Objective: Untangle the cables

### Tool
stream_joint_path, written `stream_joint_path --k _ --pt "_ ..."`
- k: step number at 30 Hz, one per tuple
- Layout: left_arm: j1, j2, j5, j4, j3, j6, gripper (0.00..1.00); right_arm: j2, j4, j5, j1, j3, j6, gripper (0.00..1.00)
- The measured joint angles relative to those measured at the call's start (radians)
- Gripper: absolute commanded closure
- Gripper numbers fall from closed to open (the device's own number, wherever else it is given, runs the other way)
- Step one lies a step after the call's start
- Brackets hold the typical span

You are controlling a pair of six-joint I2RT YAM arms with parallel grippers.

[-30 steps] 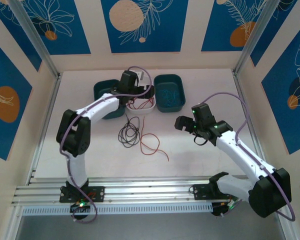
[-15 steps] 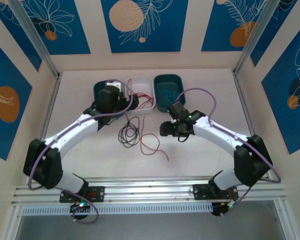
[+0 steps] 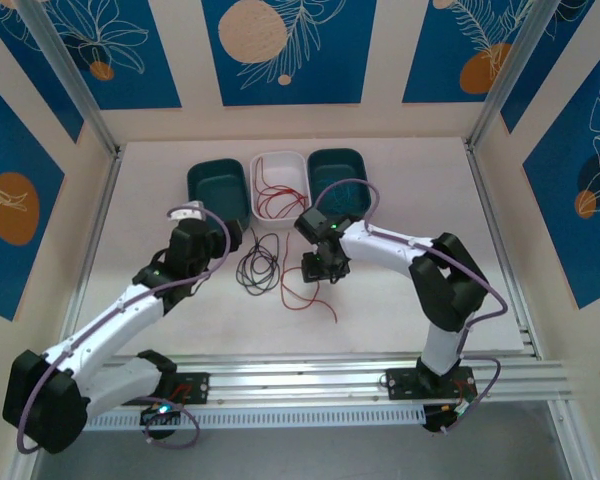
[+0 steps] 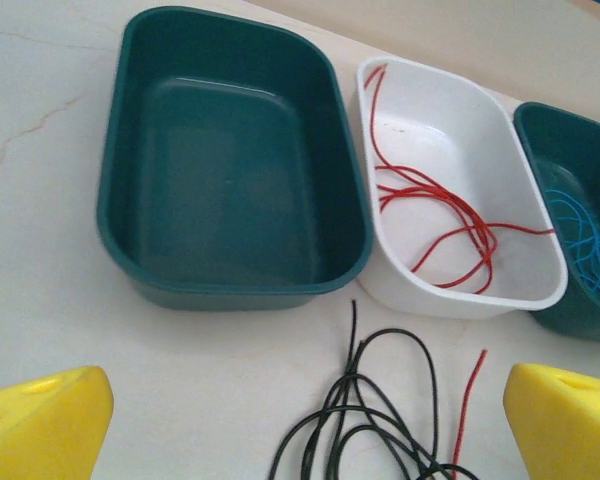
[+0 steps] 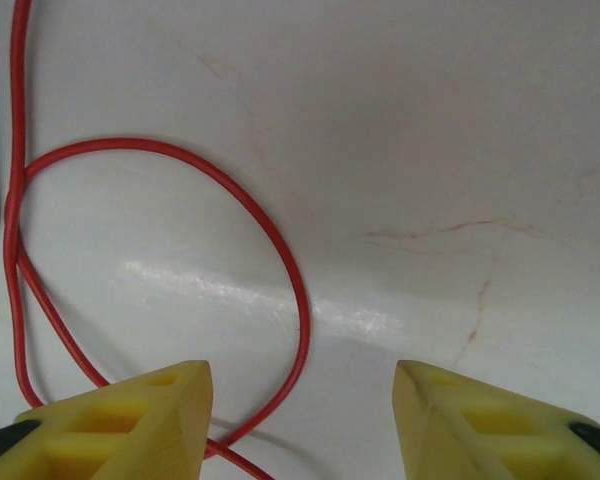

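The left teal bin [image 4: 230, 288], white bin [image 4: 460, 302] and right teal bin [image 4: 570, 322] stand in a tight row and wall off the far bench [image 3: 420, 200]. Black cable [image 3: 258, 265] fills the gap between the arms. Red cable [image 5: 302, 300] lies under the right hand [image 5: 305, 420], seemingly untouched. The bench's right side offers free passage.

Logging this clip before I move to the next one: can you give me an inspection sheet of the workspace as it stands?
Surface: pale marbled table.
Job's things: black wire and a red wire loose on the table, side by side; second red wire in the white bin; blue wire in the right teal bin; left teal bin empty.
Clutter: nothing seen.
End effectors: left end effector open, facing the bins; right end effector half open and closing, over the red wire's loop, not gripping it.
Cables: lavender cables along both arms.
Surroundings: blue leaf-patterned wall panels; metal rail at the near edge.
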Motion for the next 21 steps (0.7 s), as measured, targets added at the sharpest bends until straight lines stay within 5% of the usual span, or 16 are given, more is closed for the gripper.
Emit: stream_joint_path --k 14,21 --pt "0.002 -0.053 -0.035 0.0 -0.082 -0.014 0.0 0.093 -0.079 0.002 0.038 0.044 0.075 0.59" --pt "0.004 -0.052 -0.034 0.0 -0.101 -0.021 0.0 0.103 -0.08 -0.005 0.055 0.031 0.106 0.71"
